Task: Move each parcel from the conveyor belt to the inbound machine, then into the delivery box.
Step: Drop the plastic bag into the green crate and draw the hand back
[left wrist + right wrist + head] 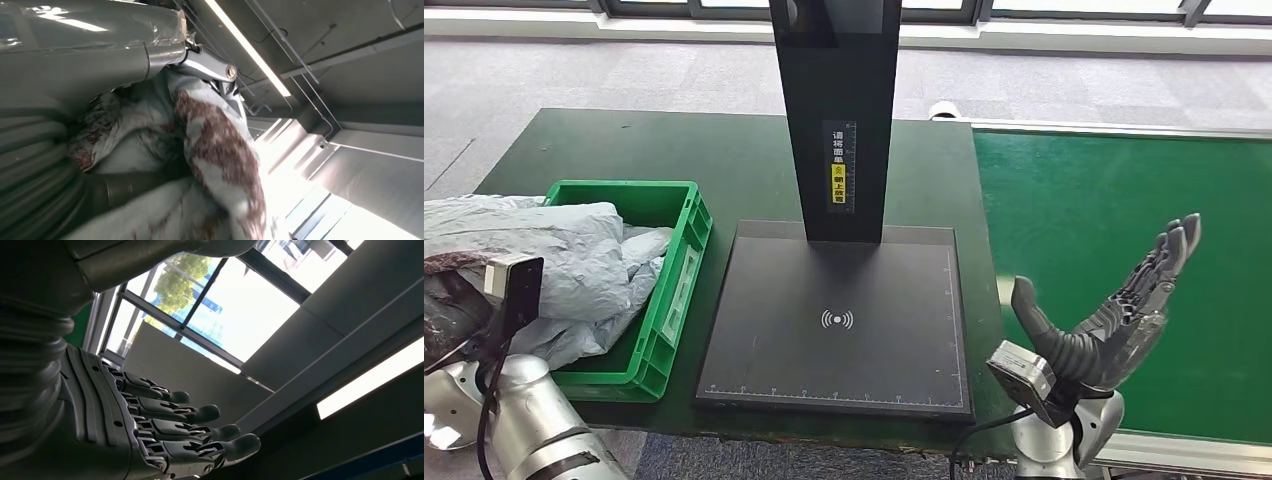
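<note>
A crumpled grey-blue parcel (554, 270) lies across the left part of the green delivery box (686, 260) and spills over its near-left rim. My left hand (446, 295) is at the parcel's left end, mostly hidden by the bag. In the left wrist view the parcel (210, 145) is bunched between the thumb and dark fingers of that hand (75, 60). My right hand (1114, 320) is held palm up with fingers spread and nothing in it, over the near edge of the green conveyor belt (1104, 190). The right wrist view shows that hand (150, 430) the same way.
The black inbound machine has a flat scan plate (839, 320) in the middle and a tall post (839, 120) behind it. Both stand on a dark green table (624, 150). Grey carpet and windows lie beyond.
</note>
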Controlling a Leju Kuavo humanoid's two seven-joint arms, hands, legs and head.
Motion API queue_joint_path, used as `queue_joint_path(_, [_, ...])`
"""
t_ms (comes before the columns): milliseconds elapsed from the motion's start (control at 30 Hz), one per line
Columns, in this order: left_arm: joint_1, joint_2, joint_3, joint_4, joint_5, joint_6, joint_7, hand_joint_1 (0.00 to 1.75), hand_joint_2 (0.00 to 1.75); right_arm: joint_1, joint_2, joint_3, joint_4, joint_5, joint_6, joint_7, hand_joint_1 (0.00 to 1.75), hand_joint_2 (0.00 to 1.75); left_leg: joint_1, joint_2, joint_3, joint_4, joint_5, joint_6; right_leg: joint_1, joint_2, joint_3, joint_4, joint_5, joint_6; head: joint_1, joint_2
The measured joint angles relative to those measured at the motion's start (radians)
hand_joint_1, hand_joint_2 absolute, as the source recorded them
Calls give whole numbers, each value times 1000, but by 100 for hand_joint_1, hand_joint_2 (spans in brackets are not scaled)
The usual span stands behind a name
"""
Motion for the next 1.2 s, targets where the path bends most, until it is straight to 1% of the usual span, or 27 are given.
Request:
queue_joint_path(333, [0,-2,22,20,-27,0,0,0,175,19,0,-7,-16,2,0,0,0,175,0,0,0,0,0,0,0,0,0,0,0,0,0,0])
queue_joint_path(1200, [0,-3,24,31,-31,0,0,0,175,19,0,-7,-19,2,0,0,0,175,0,0,0,0,0,0,0,0,0,0,0,0,0,0])
